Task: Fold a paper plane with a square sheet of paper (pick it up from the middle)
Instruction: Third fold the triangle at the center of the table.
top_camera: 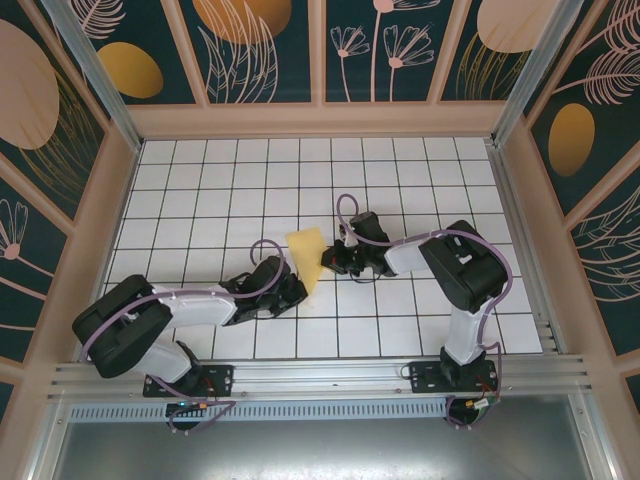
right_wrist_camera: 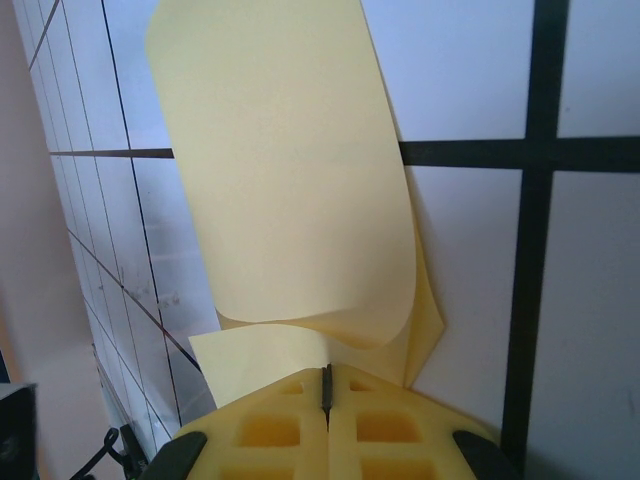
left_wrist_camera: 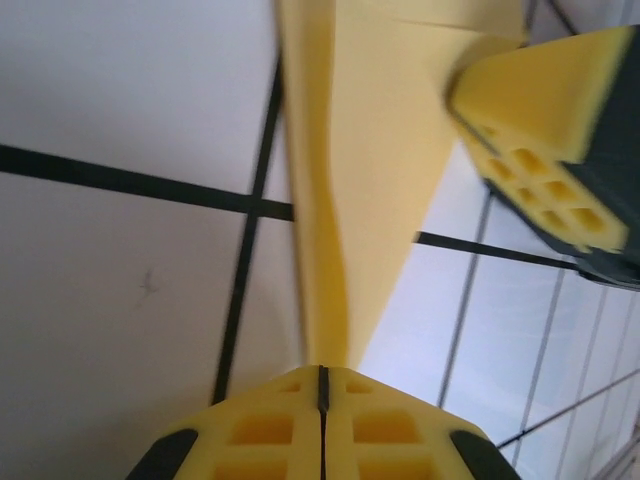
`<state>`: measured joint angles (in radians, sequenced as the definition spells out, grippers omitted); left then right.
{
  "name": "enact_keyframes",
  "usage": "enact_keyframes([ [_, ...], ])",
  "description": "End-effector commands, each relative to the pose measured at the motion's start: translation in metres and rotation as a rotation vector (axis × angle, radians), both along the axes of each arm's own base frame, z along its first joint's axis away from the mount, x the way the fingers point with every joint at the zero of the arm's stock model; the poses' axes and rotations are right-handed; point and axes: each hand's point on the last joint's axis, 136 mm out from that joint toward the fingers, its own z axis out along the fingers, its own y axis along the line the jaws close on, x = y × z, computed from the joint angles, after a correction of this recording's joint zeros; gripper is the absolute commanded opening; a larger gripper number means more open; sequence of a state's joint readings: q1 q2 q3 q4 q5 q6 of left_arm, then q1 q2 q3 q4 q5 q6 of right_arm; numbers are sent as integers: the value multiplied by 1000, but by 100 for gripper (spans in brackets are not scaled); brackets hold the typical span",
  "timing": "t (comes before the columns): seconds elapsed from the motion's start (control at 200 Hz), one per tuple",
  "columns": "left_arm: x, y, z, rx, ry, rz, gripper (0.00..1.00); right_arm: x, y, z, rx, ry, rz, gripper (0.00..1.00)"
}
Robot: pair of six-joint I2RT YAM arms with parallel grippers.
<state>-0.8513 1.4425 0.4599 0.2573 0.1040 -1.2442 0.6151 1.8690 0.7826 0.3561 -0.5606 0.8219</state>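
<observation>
1. We see the square sheet of paper, yellow and doubled over on itself, near the middle of the white tiled table in the overhead view.
2. The left gripper reaches in from the lower left and meets the sheet's near end. Its wrist camera shows the 2 yellow pads pressed flat together with the paper running out of the seam between them. We read this claw as clamped on the sheet.
3. The right gripper comes in from the right and meets the sheet's right edge. In its own wrist view the 2 pads are likewise closed, with the paper pinched at their seam and 1 layer curling up and over another.
4. From the left wrist, we see a pad of the right gripper at the upper right, against the far part of the paper strip.
5. In both wrist views the table's black grid lines run behind the sheet.
</observation>
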Motion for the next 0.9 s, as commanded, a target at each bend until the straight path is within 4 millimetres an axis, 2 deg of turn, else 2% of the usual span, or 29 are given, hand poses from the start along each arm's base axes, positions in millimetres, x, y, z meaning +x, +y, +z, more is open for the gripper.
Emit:
enact_keyframes([
  [0.0, 6, -9, 25, -33, -86, -38, 9, -22, -32, -53, -177, 122, -69, 0],
  [0.12, 13, -15, 42, -67, -138, -43, 8, -18, -40, -48, -193, 114, -139, 0],
  [0.325, 18, -31, 47, -129, -150, -63, 9, -15, -65, -32, -205, 79, -368, 0],
  [0.495, 25, -50, 44, -159, -134, -90, 8, -16, -70, -19, -203, 54, -427, 0],
  [0.651, 27, -62, 37, -162, -112, -122, 8, -16, -67, -20, -203, 62, -413, 0],
  [0.896, 12, -71, 15, -127, -45, -193, 8, -18, -63, -27, -206, 84, -389, 0],
])
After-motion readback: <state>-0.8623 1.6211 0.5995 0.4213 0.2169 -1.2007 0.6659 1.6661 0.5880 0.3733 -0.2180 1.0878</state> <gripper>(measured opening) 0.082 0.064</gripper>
